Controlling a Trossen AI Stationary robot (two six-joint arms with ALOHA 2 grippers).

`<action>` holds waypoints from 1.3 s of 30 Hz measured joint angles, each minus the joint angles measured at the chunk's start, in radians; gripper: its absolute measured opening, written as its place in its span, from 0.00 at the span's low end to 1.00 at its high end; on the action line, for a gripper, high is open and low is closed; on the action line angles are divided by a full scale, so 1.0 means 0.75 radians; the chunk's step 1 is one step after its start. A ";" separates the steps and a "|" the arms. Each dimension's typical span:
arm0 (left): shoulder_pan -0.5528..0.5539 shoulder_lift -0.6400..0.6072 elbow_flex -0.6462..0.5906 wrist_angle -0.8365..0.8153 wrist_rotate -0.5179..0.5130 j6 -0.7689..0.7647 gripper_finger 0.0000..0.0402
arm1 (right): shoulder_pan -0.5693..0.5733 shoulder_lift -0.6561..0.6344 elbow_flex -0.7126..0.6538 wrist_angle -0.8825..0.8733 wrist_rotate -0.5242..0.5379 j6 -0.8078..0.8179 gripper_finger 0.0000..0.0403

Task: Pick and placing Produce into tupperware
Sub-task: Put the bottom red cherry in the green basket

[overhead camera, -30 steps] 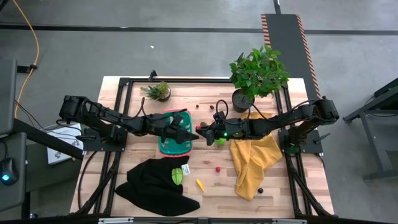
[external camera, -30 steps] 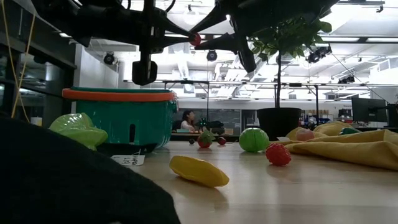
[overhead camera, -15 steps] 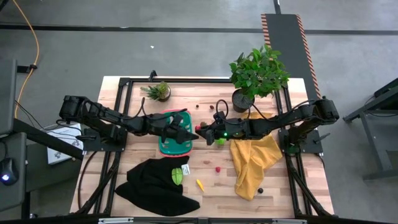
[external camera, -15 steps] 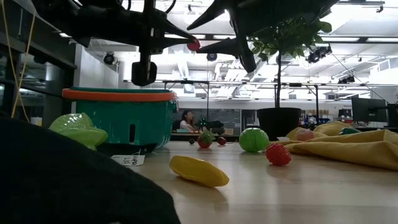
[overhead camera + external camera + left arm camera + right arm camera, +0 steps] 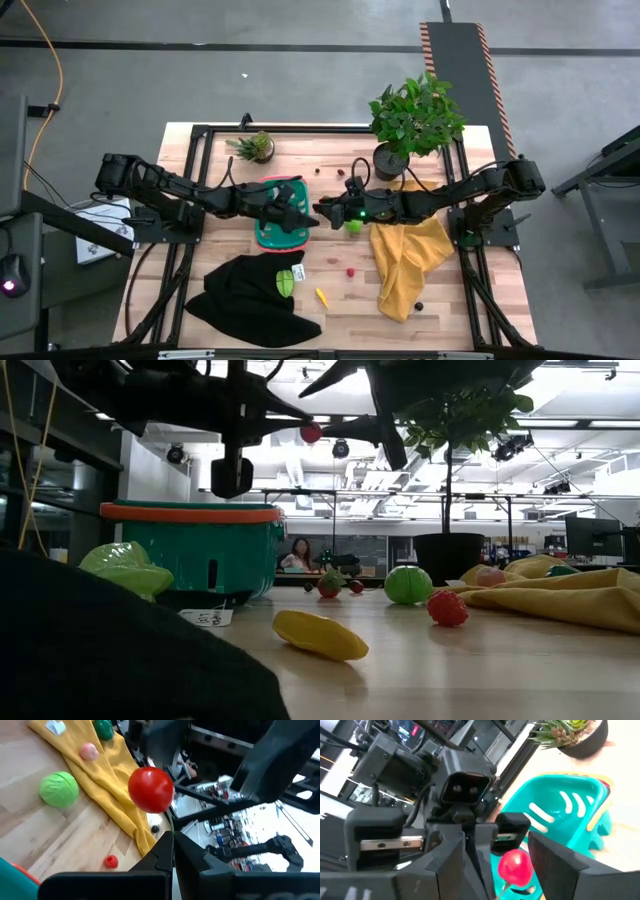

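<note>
Red cherry-like produce hangs by its stem from shut left pincer above tupperware rim, w/ right pincer spread open, empty, just off at 3 o'clock.

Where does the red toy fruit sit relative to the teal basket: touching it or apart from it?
Apart. In the low view the red toy fruit hangs in the air, clearly above and beside the teal basket, with open background between them.

Left gripper fingers closed, right gripper fingers spread — tips nearly meeting mid-table
</note>
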 joint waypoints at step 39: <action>0.313 -0.484 0.000 -1.268 0.283 0.450 0.00 | -0.002 -0.002 0.000 0.010 -0.006 0.003 0.52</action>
